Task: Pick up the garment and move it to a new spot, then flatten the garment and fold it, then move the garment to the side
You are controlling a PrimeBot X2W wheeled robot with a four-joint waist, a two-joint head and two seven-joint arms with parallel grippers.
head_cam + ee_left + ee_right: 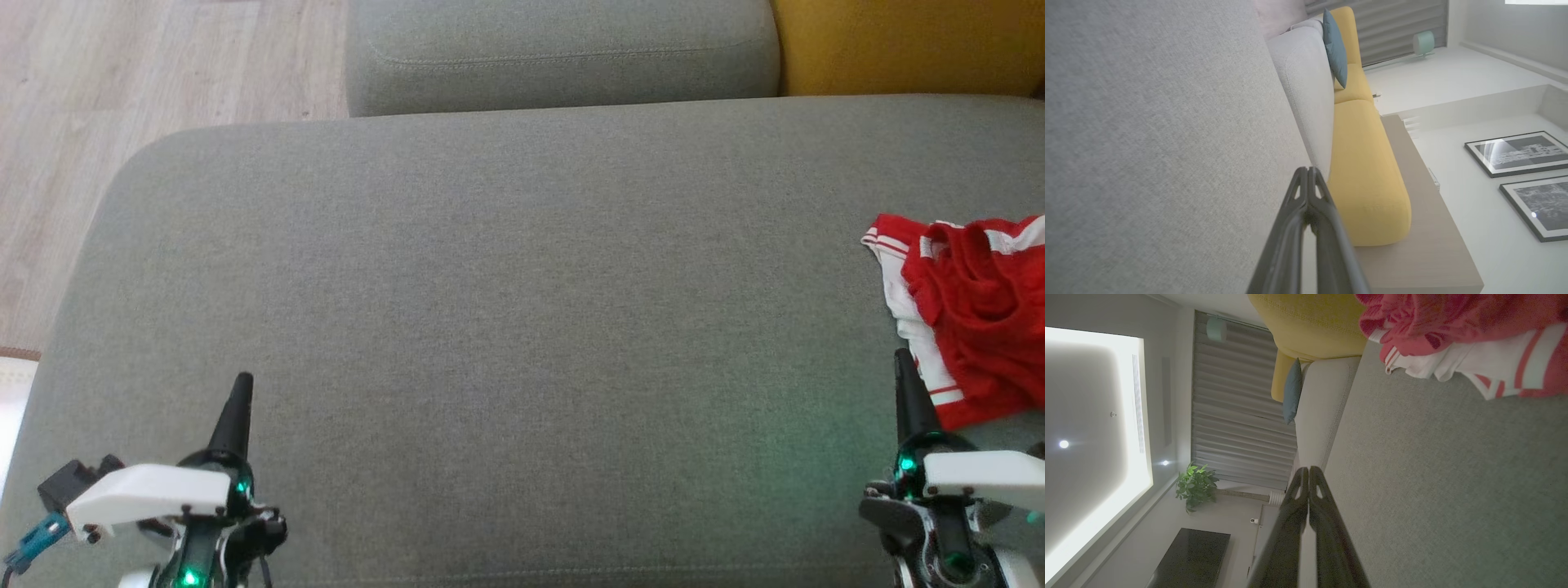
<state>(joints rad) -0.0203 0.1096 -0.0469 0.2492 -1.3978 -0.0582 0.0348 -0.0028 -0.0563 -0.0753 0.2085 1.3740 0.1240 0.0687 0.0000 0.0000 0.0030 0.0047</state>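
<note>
Head view: left fingers (237,416), right fingers (909,400) pressed together; garment (980,310) beside latter on sofa (522,286).

No text, label, brand or number can be read. The red garment (971,318) shows white stripes but no legible lettering (folds hide much of it), and the framed pictures (1519,153) are too small to tell any writing.

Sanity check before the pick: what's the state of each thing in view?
garment: crumpled in a heap, unfolded, lying on the grey seat cushion, not held.
left gripper: shut, empty, over the cushion.
right gripper: shut, empty, close beside the garment, not gripping it.
</note>
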